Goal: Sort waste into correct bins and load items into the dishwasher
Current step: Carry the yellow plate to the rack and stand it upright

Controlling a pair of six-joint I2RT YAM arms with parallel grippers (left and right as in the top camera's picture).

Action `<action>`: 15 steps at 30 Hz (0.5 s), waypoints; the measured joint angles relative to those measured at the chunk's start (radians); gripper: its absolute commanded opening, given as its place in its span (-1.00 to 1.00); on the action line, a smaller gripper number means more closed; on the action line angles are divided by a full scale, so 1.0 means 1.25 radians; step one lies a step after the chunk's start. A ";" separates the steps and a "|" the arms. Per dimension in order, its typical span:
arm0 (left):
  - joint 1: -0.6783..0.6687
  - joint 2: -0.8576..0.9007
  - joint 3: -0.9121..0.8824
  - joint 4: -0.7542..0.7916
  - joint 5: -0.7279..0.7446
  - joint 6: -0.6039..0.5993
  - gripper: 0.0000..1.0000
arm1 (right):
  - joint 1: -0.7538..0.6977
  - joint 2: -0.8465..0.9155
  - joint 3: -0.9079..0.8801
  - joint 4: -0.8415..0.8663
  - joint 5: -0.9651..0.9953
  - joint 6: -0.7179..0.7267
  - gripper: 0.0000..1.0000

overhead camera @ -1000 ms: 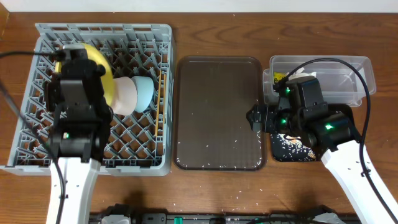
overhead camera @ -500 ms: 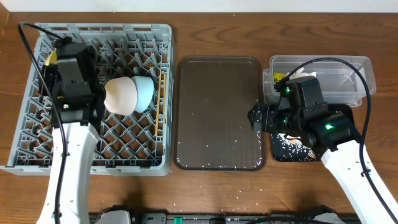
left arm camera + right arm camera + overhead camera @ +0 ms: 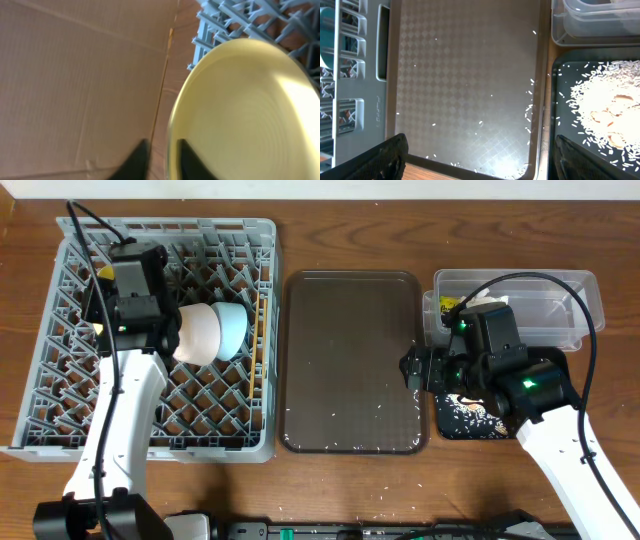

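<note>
Overhead view places the grey dish rack (image 3: 60, 410) at the left of the table (image 3: 300, 490), with the pinkish-white bowl (image 3: 197, 333) and light blue bowl (image 3: 235, 328) lying nested on their sides near its centre. The left arm reaches over the rack's far-left area and covers most of the yellow plate (image 3: 250, 110). The left gripper (image 3: 162, 160) is opening around the plate's rim. The brown serving tray (image 3: 350, 360) lies mid-table with stray grains on it. The right gripper (image 3: 480, 157) hangs over that tray's right edge, fingers wide apart and empty. Beside it are the black tray (image 3: 562, 70), holding rice scraps (image 3: 605, 95), and the clear tub (image 3: 560, 290).
</note>
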 measured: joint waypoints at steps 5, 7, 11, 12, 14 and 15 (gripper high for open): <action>-0.039 -0.015 0.000 0.007 0.000 -0.042 0.05 | 0.000 0.000 0.000 0.000 0.001 0.000 0.80; -0.067 -0.040 0.000 0.006 0.001 -0.062 0.09 | 0.000 0.000 0.000 0.000 0.002 0.000 0.80; -0.142 -0.117 0.000 -0.010 0.001 -0.089 0.18 | 0.000 0.000 0.000 -0.001 0.002 -0.002 0.71; -0.163 -0.137 0.000 -0.023 0.001 -0.098 0.21 | 0.000 0.000 0.000 0.000 0.001 -0.009 0.69; -0.205 -0.175 0.000 -0.055 0.001 -0.128 0.24 | 0.000 0.000 0.000 -0.005 0.000 -0.023 0.68; -0.233 -0.196 0.000 -0.085 0.001 -0.153 0.25 | 0.000 -0.001 0.000 -0.013 -0.001 -0.030 0.68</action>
